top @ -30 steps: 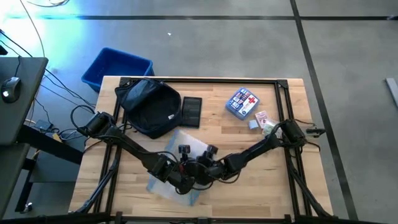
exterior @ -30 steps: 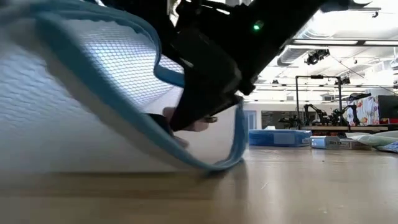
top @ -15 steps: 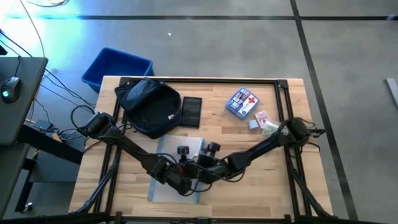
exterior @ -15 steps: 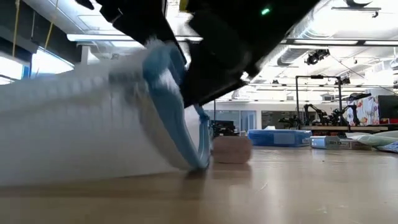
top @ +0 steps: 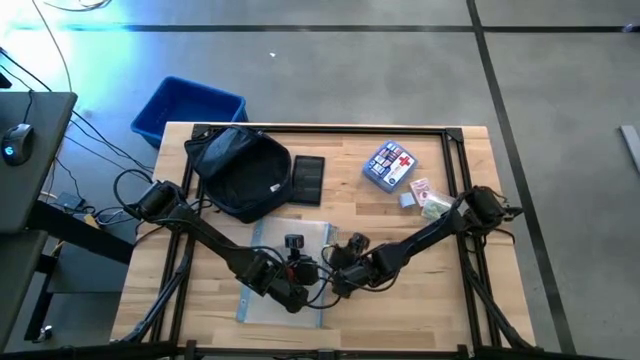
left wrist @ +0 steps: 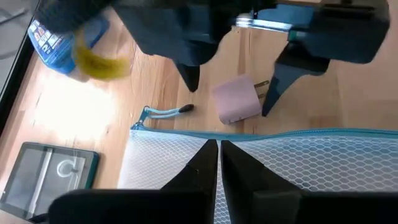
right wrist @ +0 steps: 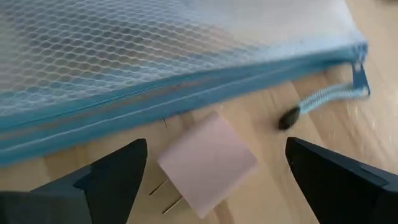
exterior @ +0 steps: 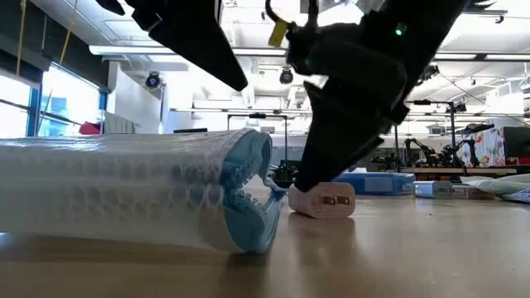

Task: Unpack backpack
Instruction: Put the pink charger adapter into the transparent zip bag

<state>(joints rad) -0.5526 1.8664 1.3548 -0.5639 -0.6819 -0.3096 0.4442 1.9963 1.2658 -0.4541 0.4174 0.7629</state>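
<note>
Right hand [right wrist: 211, 163] (fingers spread) straddles a boxy pink plug [right wrist: 207, 163] beside mesh pouch [right wrist: 155, 56].

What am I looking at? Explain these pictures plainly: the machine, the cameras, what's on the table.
Two dark robot arms work at a wooden table. One camera looks straight down, one sits at table height, and one rides on each wrist. On the table lie a dark backpack, a dark tablet, a first-aid pouch and, nearer the front, a clear mesh pouch with a blue zipper. The left gripper is shut in the air above that pouch, not holding it. The right gripper stands open around a pink plug lying on the wood.
</note>
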